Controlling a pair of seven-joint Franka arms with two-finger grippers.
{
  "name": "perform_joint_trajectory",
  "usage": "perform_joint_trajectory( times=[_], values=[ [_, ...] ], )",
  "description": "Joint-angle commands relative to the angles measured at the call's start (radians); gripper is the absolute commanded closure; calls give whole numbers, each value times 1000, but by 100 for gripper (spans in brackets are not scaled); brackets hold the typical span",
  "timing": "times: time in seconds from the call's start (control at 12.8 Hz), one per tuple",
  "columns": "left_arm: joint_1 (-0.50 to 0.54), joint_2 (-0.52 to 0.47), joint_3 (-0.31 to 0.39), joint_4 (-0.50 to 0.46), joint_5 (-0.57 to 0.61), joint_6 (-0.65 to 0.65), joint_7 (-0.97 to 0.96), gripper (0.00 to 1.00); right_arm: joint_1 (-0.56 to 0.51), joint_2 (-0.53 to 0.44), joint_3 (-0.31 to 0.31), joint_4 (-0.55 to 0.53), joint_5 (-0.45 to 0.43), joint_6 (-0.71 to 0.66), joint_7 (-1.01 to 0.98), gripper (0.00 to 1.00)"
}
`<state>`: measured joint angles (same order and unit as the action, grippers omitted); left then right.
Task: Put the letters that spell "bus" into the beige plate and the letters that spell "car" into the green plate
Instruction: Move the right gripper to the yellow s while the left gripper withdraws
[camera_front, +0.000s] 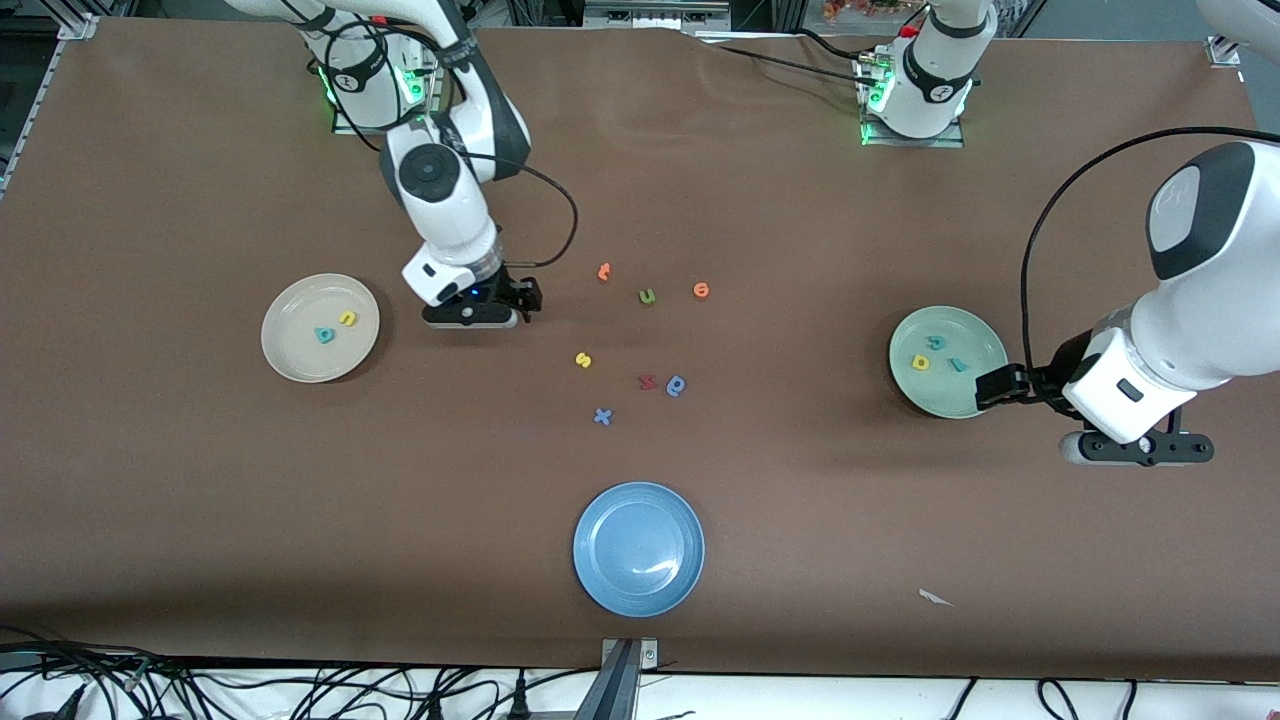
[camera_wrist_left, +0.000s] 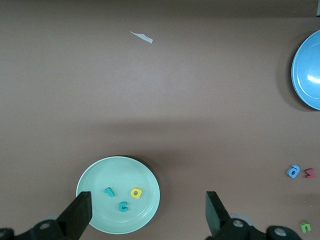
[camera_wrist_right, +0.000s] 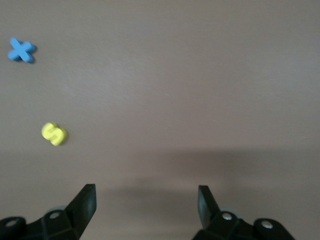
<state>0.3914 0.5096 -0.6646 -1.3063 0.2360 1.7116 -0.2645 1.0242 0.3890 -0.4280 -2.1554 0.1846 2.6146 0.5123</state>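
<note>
the green plate (camera_front: 975, 398) is holding all three "car" letters; the beige plate (camera_front: 290, 355) is holding what look like the b and u. the yellow s (camera_front: 584, 360) is lying at four o'clock from the right gripper (camera_front: 527, 297), spread and empty; the left gripper (camera_front: 1000, 385), spread, is waiting.

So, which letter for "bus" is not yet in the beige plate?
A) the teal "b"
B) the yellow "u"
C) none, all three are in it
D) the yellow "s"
D: the yellow "s" lies on the bare table among the loose letters, while the beige plate holds only the teal "b" and the yellow "u".
</note>
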Motion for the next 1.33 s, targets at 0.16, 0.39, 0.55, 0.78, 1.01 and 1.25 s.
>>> perform_joint_trajectory(
  times=[0.16,0.39,0.55,0.78,1.01,1.25],
  values=[
    [-6,10,-1,33,8,-26,-18,0,4,142,22,169,21,-1,147,9],
    [-54,9,14,33,8,-26,-15,0,4,217,44,284,21,-5,241,9],
    [-68,9,34,33,8,-26,-9,0,2,263,49,339,24,-5,278,9],
    [-168,1,202,35,-15,-24,80,0,2,315,63,387,39,-2,331,9],
    [-360,-45,505,32,-176,-24,146,0,13,330,66,385,39,2,350,10],
    [-516,-51,732,30,-294,-21,258,0,19,338,69,375,45,4,350,13]
  ],
)
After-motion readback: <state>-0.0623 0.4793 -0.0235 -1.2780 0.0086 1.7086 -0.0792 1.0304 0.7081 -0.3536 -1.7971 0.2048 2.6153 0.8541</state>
